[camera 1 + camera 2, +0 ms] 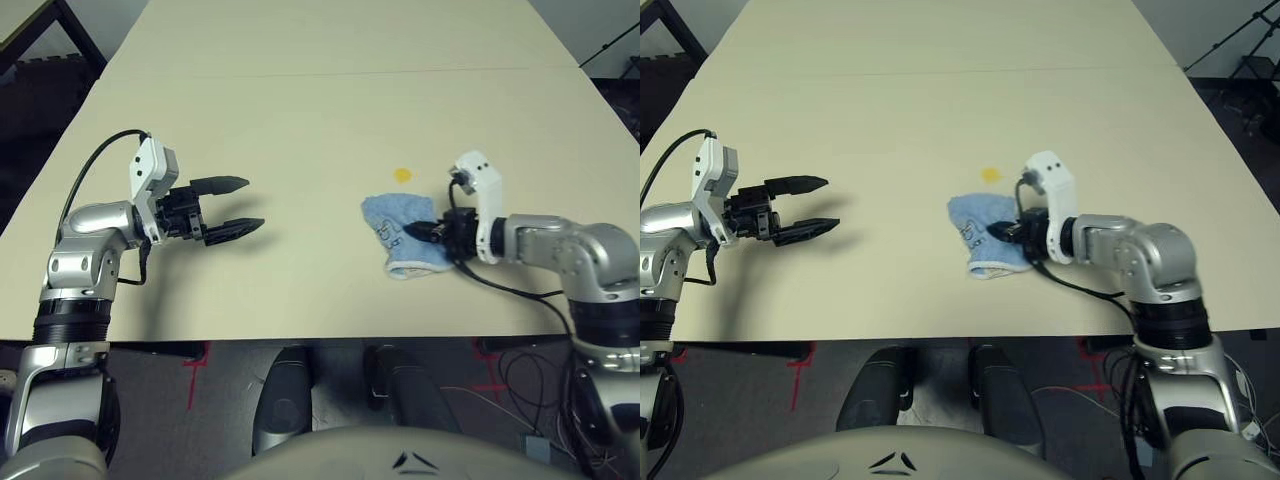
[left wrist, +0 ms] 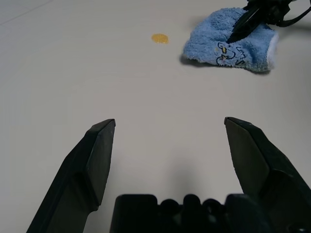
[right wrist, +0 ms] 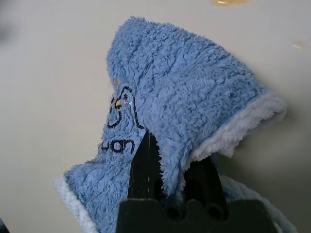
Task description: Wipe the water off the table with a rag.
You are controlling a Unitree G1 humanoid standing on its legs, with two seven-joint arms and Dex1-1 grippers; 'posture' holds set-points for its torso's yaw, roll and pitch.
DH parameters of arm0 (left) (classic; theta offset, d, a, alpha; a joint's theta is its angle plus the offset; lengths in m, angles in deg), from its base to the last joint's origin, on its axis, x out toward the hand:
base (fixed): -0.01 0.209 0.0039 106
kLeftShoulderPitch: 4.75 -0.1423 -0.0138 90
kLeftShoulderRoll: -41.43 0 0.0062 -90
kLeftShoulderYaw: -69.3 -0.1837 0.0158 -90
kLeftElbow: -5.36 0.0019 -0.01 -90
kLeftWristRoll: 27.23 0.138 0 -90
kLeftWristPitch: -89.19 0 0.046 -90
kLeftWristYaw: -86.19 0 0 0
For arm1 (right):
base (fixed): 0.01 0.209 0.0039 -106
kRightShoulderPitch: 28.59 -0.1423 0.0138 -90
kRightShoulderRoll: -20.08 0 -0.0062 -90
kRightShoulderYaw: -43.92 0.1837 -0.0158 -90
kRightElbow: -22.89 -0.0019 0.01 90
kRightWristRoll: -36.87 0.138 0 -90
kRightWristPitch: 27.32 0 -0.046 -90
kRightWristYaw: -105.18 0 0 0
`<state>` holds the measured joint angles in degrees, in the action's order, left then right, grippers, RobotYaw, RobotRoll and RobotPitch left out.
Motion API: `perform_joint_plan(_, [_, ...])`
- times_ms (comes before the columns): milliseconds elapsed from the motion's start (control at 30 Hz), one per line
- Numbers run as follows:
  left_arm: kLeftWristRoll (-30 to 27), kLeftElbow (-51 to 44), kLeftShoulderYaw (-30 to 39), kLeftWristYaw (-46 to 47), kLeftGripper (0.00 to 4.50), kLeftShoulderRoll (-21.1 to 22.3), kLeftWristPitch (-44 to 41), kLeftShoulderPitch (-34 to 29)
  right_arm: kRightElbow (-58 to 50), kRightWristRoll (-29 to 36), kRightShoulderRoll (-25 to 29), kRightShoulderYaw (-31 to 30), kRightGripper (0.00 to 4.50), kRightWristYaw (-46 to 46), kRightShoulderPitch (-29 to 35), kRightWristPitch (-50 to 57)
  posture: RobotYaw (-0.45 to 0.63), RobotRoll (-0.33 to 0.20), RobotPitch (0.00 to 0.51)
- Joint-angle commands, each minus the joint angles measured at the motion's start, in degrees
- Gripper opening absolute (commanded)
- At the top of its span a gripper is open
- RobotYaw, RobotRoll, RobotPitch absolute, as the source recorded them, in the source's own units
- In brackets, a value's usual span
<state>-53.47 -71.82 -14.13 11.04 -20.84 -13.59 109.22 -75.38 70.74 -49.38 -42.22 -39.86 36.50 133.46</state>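
- Left eye view: rag crumpled on the desk toward the near edge, right of middle; right claw clenched on its right side; water just beyond the rag, toward the far edge, a narrow bare strip between; left claw released, hovering well apart toward the left edge.
- Left wrist view: rag's long axis roughly across the desk, lettering up, white hem toward the right edge.
- Right wrist view: fingers pinching a raised fold.
- Judgement: right arm far nearer; next push away from the near edge, over the spot.
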Motion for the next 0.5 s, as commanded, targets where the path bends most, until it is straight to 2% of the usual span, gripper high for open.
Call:
perform_joint_plan(33, [0.5,1.1,-0.6,-0.7,4.5,0.1,0.0,0.2,4.4,-1.5,4.2,2.6,0.03,0.9,1.3,-1.2,0.12,0.0,0.173])
perform_joint_plan(167, [0.6,1.5,-0.8,-0.9,4.5,0.0,0.3,0.5,8.0,0.1,6.0,6.6,0.03,2.4,-0.7,-2.5,0.12,0.0,0.174])
perform_joint_plan(300, [0.7,1.7,-1.1,-1.1,4.5,-0.2,0.6,0.6,14.0,0.2,6.6,11.7,0.03,1.7,-6.0,-5.2,0.11,0.0,0.175])
perform_joint_plan(400, [0.8,1.9,-1.3,-1.3,4.5,-0.3,0.8,0.8,18.6,-1.5,7.2,12.5,0.03,1.2,-9.3,-8.3,0.11,0.0,0.175])
perform_joint_plan(500, [0.9,2.2,-1.5,-1.4,4.5,-0.4,0.8,1.3,24.6,-4.6,7.4,10.8,0.03,0.7,-13.0,-12.9,0.1,0.0,0.176])
